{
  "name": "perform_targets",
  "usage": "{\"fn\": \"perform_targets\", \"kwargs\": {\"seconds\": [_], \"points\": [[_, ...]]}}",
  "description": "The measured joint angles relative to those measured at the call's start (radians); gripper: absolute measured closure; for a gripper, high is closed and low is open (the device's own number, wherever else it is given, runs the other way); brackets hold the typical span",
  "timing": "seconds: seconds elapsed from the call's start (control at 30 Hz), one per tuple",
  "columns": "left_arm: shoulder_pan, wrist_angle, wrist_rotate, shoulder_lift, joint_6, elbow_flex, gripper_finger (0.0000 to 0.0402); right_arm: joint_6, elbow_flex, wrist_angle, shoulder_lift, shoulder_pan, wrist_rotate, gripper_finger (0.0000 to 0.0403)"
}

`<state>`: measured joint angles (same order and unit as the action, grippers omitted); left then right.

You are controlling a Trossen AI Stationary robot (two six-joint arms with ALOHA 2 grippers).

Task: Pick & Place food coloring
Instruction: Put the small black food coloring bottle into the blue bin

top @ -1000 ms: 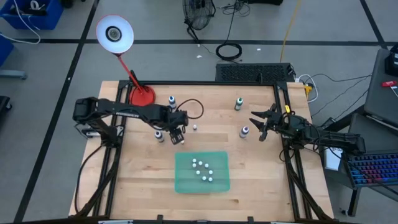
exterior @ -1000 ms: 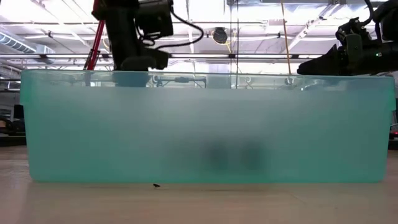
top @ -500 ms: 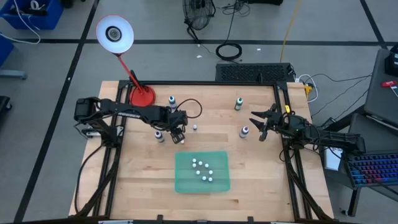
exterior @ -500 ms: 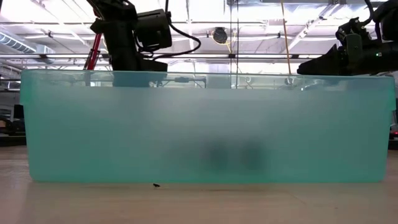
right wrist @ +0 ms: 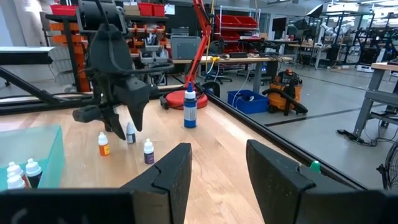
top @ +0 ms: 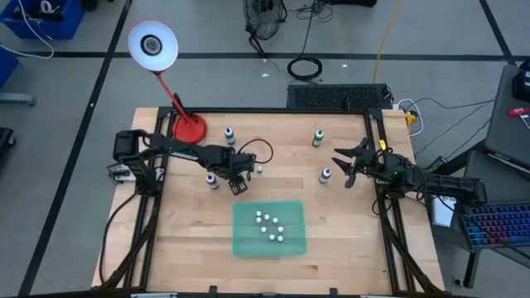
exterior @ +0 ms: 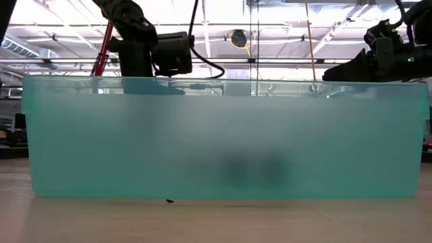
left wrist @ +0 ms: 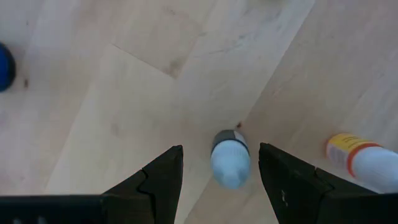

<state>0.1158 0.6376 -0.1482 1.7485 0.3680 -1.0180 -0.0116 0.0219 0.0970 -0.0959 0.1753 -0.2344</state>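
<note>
- About eight white-capped bottles [top: 270, 226] lie in a cluster inside the green bin [top: 245, 242], which sits near the front middle of the table [top: 182, 240].
- More small bottles stand on the wood beyond the bin: one [left wrist: 230, 158] lies between the left gripper's fingers without touching either, and an orange-labelled one [left wrist: 364, 160] is just beside it.
- The left gripper [top: 238, 185] points down over the table behind the bin's left corner, fingers apart and holding nothing.
- A larger blue-capped bottle [top: 212, 180] stands just left of that gripper.
- Larger bottles stand farther back: one [top: 228, 134] near the red lamp base [top: 190, 128], one [top: 317, 137] toward the back right, one [top: 325, 175] close to the right gripper.
- The right gripper [top: 342, 169] waits at the table's right side, fingers apart, empty.
</note>
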Motion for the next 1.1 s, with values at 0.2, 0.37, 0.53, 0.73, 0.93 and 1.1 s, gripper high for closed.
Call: {"fn": "perform_targets", "kwargs": {"seconds": [0.2, 0.37, 0.53, 0.73, 0.93, 1.1], "points": [[0.001, -0.007, -0.009, 0.011, -0.021, 0.000, 0.0190, 0.000, 0.000, 0.003, -0.002, 0.000, 0.000, 0.0261], [0.001, -0.013, -0.010, 0.011, -0.026, 0.000, 0.0190, 0.000, 0.000, 0.003, -0.002, 0.000, 0.000, 0.0261], [0.001, -0.013, -0.010, 0.011, -0.033, 0.000, 0.0190, 0.000, 0.000, 0.003, -0.002, 0.000, 0.000, 0.0261], [0.001, -0.014, -0.010, 0.011, -0.049, 0.000, 0.0194, 0.000, 0.000, 0.003, -0.002, 0.000, 0.000, 0.0261], [0.001, -0.014, -0.010, 0.011, -0.055, 0.000, 0.0280, 0.000, 0.000, 0.003, -0.002, 0.000, 0.000, 0.0261], [0.001, -0.015, -0.010, 0.011, -0.101, -0.001, 0.0335, 0.000, 0.000, 0.003, -0.002, 0.000, 0.000, 0.0261]]}}
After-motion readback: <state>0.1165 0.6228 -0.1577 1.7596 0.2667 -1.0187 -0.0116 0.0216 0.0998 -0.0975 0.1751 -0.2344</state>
